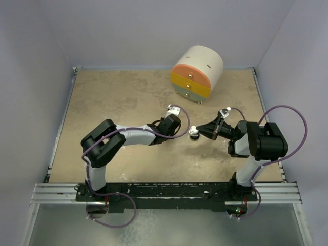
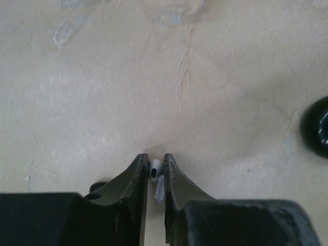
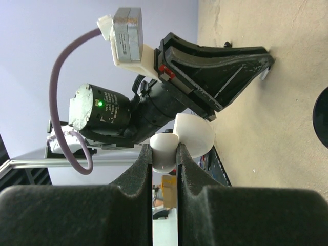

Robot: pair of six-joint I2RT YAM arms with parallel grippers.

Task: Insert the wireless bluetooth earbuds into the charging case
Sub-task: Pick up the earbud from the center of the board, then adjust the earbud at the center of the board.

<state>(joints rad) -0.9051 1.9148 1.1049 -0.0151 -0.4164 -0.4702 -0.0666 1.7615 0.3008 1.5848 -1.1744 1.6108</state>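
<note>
My left gripper [image 1: 170, 125] points down at the table and is shut on one white earbud [image 2: 155, 170], pinched between its fingertips [image 2: 155, 158] just above the tabletop. My right gripper [image 1: 200, 134] is level and shut on the charging case [image 3: 195, 134], which here is a white rounded shell with its lid hinged open. Its jaws [image 3: 165, 148] pinch the body. The case [image 1: 194, 132] hangs just right of the left gripper [image 3: 266, 60]. No other earbud shows.
A black, glossy round thing [image 2: 316, 127] lies on the table right of the left fingers, and also shows at the edge of the right wrist view [image 3: 322, 118]. A cream-and-orange drawer unit [image 1: 197, 74] stands at the back. Walls close in the tan table [image 1: 118, 102].
</note>
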